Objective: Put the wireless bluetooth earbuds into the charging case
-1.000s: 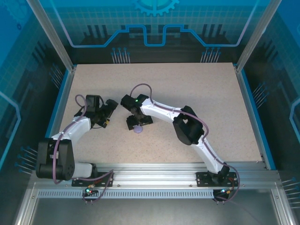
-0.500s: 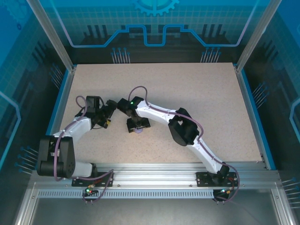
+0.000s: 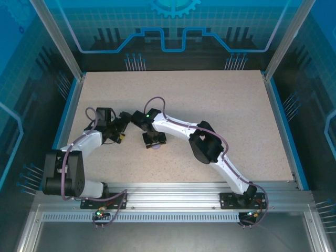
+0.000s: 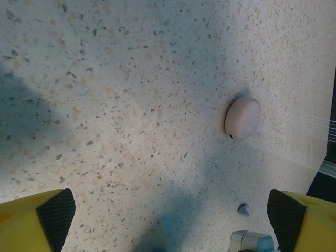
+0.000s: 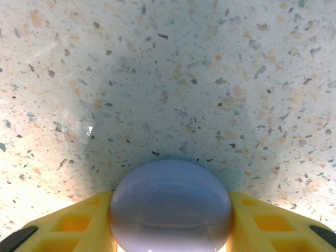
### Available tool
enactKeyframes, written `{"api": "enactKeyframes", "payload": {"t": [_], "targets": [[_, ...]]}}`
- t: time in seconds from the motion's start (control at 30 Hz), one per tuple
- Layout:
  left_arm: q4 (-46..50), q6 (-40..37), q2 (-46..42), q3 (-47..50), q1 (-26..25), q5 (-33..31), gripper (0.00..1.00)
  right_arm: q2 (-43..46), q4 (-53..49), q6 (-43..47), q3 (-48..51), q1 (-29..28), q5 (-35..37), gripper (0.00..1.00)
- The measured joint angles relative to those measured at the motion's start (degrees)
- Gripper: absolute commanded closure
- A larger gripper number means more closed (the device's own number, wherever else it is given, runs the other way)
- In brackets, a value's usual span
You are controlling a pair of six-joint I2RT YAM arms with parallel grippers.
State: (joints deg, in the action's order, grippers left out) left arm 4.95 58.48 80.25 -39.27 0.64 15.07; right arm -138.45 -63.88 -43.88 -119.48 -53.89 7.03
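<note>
The step in hand looks like setting up the case, not loading it. The right gripper is clamped on the lavender case, one yellow finger pressed to each side of its rounded body. The jaws are only as far apart as the case is wide. In the overhead view this gripper sits low over the table, left of centre, with the lavender case showing at its near edge. From the wrist view the case reads as a smooth, closed dome, though whether it rests on the table or hangs just above it cannot be told. The left gripper is spread wide and holds nothing, with bare speckled tabletop between its fingers. Ahead of it lies the pink case, also apparently shut. A single tiny lavender earbud lies loose on the table, nearer the gripper than the pink case and close to its right finger. No earbud appears to be seated yet. The next move likely calls for putting the lavender case down steady and getting its lid open. The free left gripper would then need to narrow right down for a delicate pinch on the earbud, which is small enough to skid away under a clumsy close.
</note>
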Motion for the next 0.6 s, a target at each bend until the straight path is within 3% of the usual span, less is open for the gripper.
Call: {"api": "enactKeyframes", "payload": {"t": [0.17, 0.37, 0.6], "targets": [[-2.0, -0.1, 1.2, 0.1, -0.1, 2.6, 0.01, 6.2, 4.8, 0.2, 9.3, 2.9, -0.4, 0.61], [-6.8, -0.1, 2.7, 2.5, -3.1, 4.4, 0.01, 16.5, 10.6, -0.8, 17.4, 10.9, -1.7, 0.61], [-24.1, -0.6, 3.4, 11.6, -10.9, 5.7, 0.01, 19.0, 17.3, -4.3, 18.9, 18.5, -6.0, 0.61]]}}
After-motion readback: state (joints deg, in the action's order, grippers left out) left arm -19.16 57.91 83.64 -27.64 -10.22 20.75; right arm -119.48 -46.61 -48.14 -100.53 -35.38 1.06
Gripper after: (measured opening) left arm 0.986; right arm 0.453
